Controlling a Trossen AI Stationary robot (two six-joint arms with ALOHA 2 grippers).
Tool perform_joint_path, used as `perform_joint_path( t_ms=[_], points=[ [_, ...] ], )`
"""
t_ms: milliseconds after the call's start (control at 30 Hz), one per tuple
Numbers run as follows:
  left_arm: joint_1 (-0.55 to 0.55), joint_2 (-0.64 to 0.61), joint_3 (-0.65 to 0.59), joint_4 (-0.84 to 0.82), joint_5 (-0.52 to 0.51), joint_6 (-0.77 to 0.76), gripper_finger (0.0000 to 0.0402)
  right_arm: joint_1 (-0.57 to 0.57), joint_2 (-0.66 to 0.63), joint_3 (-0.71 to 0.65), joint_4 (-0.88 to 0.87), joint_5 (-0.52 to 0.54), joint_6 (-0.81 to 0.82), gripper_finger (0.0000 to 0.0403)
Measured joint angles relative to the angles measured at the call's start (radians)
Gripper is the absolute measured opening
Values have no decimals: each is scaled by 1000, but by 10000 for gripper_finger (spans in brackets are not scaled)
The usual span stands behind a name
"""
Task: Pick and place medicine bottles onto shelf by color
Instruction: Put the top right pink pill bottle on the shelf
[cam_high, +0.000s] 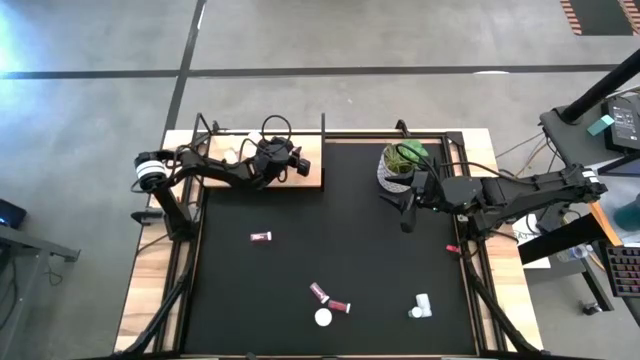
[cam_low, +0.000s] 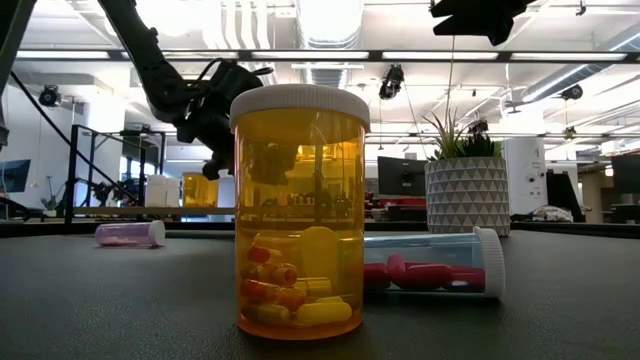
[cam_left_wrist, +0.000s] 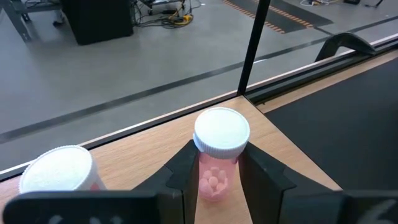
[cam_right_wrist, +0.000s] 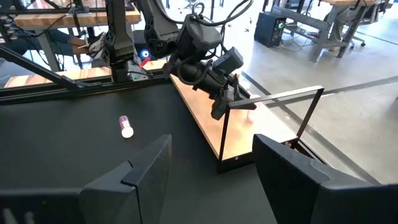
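Currently the pink-pill bottle (cam_left_wrist: 219, 152) stands upright, white cap up, pinched between the two dark fingers (cam_left_wrist: 180, 177) of the left gripper (cam_high: 300, 163); the jaws are closed tight on its clear body just below the cap. It sits over the pale wooden shelf (cam_high: 310, 178) at about eleven o'clock on the table, near the shelf's corner by a black frame post (cam_left_wrist: 252, 46). Whether its base already touches the wood I cannot tell for certain, though the wrist view suggests it is at or just above the surface. Its long axis runs vertically, straight down from the claw, so the coming move is likely a simple release and a lift clear. A second white-capped bottle (cam_left_wrist: 59, 171) stands just beside it on the shelf.

Out on the black mat (cam_high: 330, 240), more bottles wait: a pinkish one lying on its side (cam_high: 261, 237) near nine o'clock, a dark red pair (cam_high: 330, 298) and an upright white-capped one (cam_high: 323, 318) toward six o'clock, and a white one (cam_high: 421, 306) at about five o'clock. The right gripper (cam_high: 407, 210) hovers at two o'clock beside the potted plant (cam_high: 400, 160), jaws spread wide and empty; it is the nearer arm to the white bottle.
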Motion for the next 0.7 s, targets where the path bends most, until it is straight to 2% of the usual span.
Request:
perform_joint_path(
  t_ms=[700],
  points=[
    [0, 0, 0, 0, 3, -12, 111, 0, 0, 0, 0, 0, 0, 217]
  ],
)
